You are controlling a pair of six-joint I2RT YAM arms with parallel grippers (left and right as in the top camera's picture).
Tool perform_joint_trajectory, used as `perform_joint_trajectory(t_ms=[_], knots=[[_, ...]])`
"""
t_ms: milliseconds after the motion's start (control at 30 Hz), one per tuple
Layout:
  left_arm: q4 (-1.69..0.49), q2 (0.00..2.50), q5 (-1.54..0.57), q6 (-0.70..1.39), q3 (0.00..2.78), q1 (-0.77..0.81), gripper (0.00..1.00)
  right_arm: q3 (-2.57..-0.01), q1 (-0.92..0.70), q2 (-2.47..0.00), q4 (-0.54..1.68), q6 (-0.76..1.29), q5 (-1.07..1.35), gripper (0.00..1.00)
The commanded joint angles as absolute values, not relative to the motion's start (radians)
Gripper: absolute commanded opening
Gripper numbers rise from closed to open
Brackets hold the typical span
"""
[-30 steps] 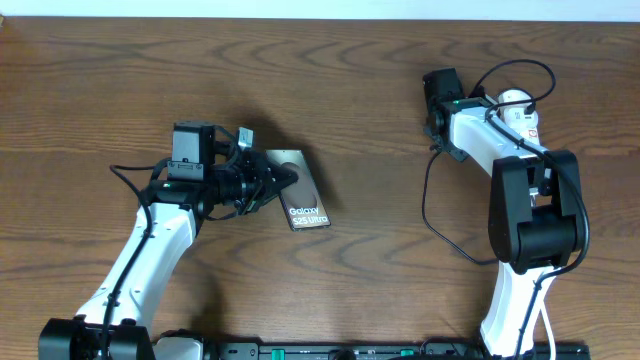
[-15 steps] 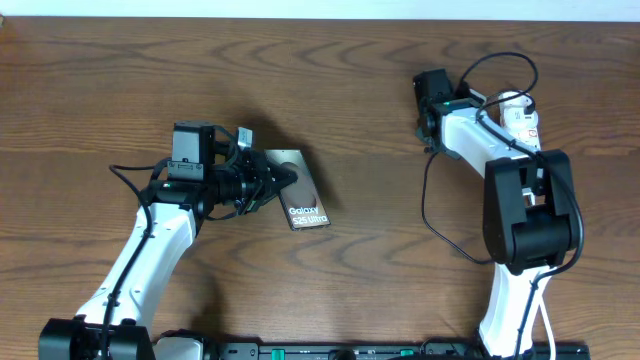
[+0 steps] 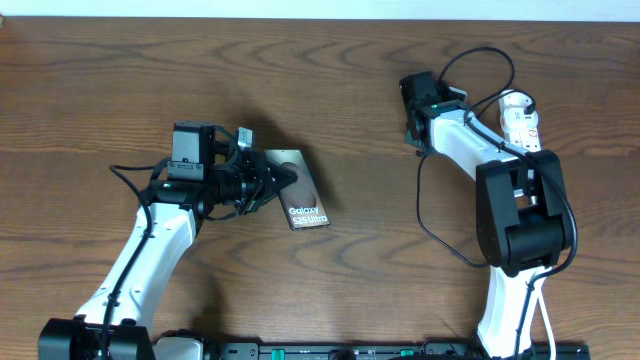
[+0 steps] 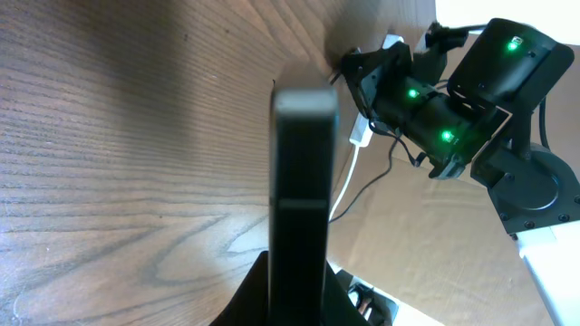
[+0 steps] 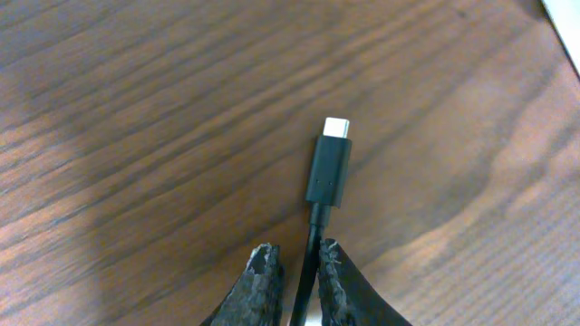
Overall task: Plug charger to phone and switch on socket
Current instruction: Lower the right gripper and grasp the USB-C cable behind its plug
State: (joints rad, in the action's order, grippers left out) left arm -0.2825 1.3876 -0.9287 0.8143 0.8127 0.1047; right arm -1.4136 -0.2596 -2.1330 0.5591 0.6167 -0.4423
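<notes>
**Phone and cable tip both gripped**

Clamps the dark grey rectangular phone [image 3: 300, 195], white "Galaxy" lettering on its face, in the closed left gripper [image 3: 272, 182] over the left half of the brown wooden table [image 3: 330, 70]. Pinches the long thin black charger cable [image 5: 328, 172] between the right gripper [image 5: 297, 255] fingers, just behind its silver-tipped connector. Has the white elongated power strip [image 3: 520, 118] lying at the far right, partly hidden by the right arm.

Phone [image 4: 304, 181] edge-on gripped between jaws, wooden table [image 4: 136, 136], right arm [image 4: 453, 109] beyond
</notes>
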Motion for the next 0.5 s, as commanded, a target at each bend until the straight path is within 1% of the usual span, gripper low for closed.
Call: perform_joint_trajectory(t_ms=[0, 133, 367, 467], knots=[[-0.279, 1.380, -0.949, 0.821, 0.822, 0.101, 0.07, -1.397, -0.286, -2.186, 0.551, 0.427, -0.272, 0.16], [-0.279, 1.380, -0.949, 0.821, 0.822, 0.101, 0.07, -1.397, -0.305, -2.186, 0.553, 0.323, -0.194, 0.17], [-0.279, 1.380, -0.949, 0.821, 0.822, 0.101, 0.07, -1.397, -0.340, -2.186, 0.601, 0.316, -0.115, 0.17], [-0.279, 1.380, -0.949, 0.821, 0.822, 0.101, 0.07, -1.397, -0.356, -2.186, 0.647, 0.316, -0.078, 0.15]])
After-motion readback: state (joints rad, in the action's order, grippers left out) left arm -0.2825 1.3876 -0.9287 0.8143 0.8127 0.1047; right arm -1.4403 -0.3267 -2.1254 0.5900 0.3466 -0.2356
